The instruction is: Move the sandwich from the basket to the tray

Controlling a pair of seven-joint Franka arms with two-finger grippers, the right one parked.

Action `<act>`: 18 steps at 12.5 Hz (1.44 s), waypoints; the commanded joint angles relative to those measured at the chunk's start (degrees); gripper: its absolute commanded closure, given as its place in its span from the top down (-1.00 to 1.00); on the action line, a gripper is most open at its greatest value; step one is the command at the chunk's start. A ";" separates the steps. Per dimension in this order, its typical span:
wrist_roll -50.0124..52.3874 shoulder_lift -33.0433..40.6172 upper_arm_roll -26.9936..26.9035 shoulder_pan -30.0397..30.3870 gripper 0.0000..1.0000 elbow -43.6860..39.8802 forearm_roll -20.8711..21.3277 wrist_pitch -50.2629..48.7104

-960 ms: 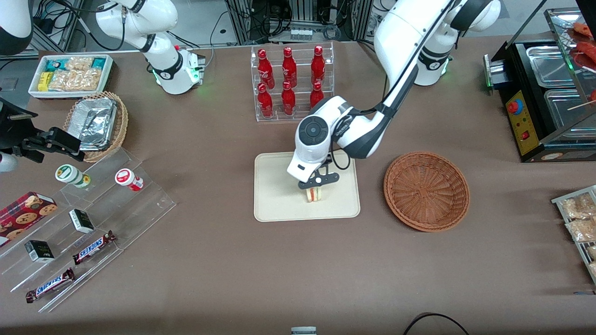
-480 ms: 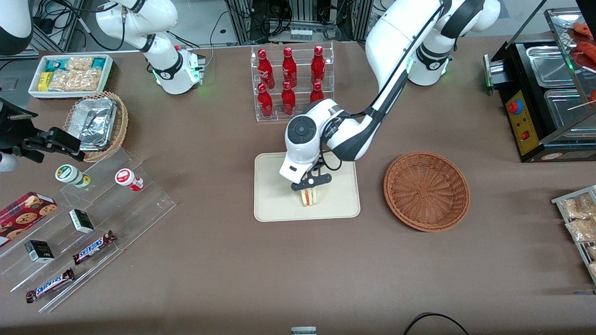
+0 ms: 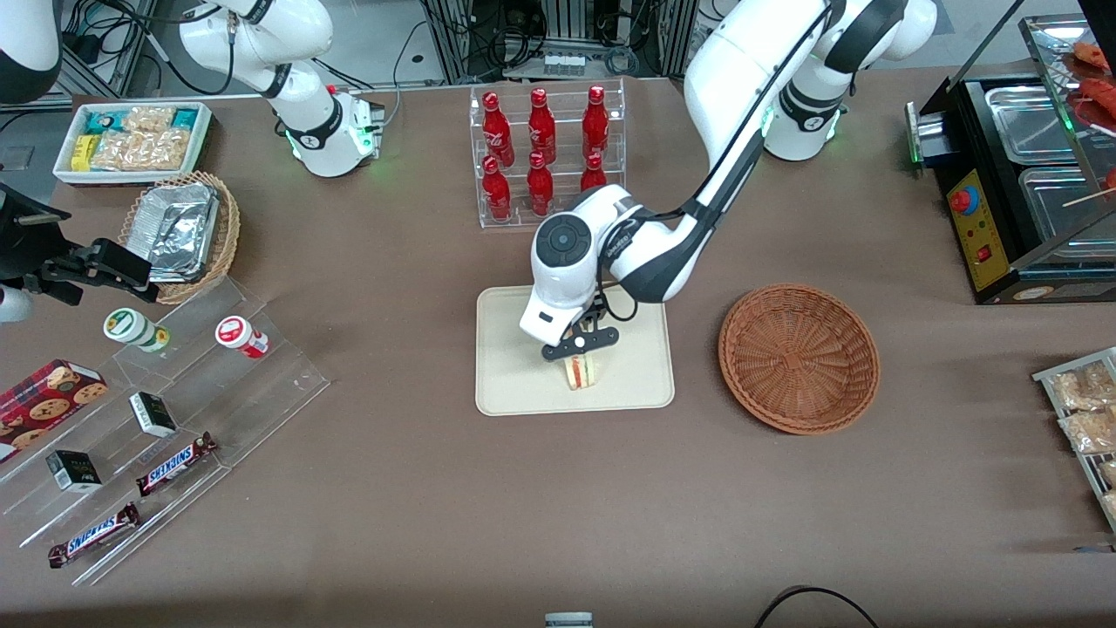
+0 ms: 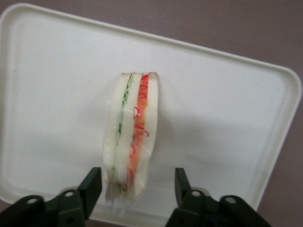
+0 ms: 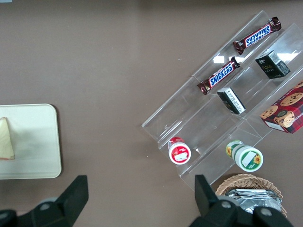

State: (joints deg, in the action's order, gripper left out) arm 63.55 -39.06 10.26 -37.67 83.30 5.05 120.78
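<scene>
The sandwich (image 3: pixel 581 372) stands on its edge on the cream tray (image 3: pixel 514 384), near the tray's middle. In the left wrist view the sandwich (image 4: pixel 130 137) shows white bread with green and red filling, wrapped in clear film, on the tray (image 4: pixel 222 94). My left gripper (image 3: pixel 579 344) hangs just above the sandwich and is open; its fingers (image 4: pixel 91 187) stand apart on either side of the sandwich's end without touching it. The reddish-brown wicker basket (image 3: pixel 799 358) is empty, beside the tray toward the working arm's end. The sandwich also shows in the right wrist view (image 5: pixel 5 139).
A clear rack of red bottles (image 3: pixel 545 153) stands farther from the front camera than the tray. A clear stepped stand with snack bars and cups (image 3: pixel 157 419) lies toward the parked arm's end. A black food warmer (image 3: pixel 1020 174) stands toward the working arm's end.
My gripper carried the sandwich a little toward the parked arm's end over the tray, then opened. The sandwich now rests on the tray.
</scene>
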 commanded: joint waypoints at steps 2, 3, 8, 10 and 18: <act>-2.61 7.14 -0.94 0.58 1.00 -1.29 0.66 -12.20; -5.51 9.07 -0.94 0.85 1.00 -1.30 0.23 -15.28; -9.31 15.23 -4.27 5.23 1.00 -0.17 0.75 -23.55; -13.86 16.55 -4.46 8.21 1.00 0.80 0.84 -27.08; -27.24 27.70 -4.02 19.54 1.00 12.39 0.75 -27.71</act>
State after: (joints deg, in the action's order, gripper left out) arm 38.46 -16.71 5.41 -21.26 90.35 5.42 93.23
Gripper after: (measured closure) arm 0.000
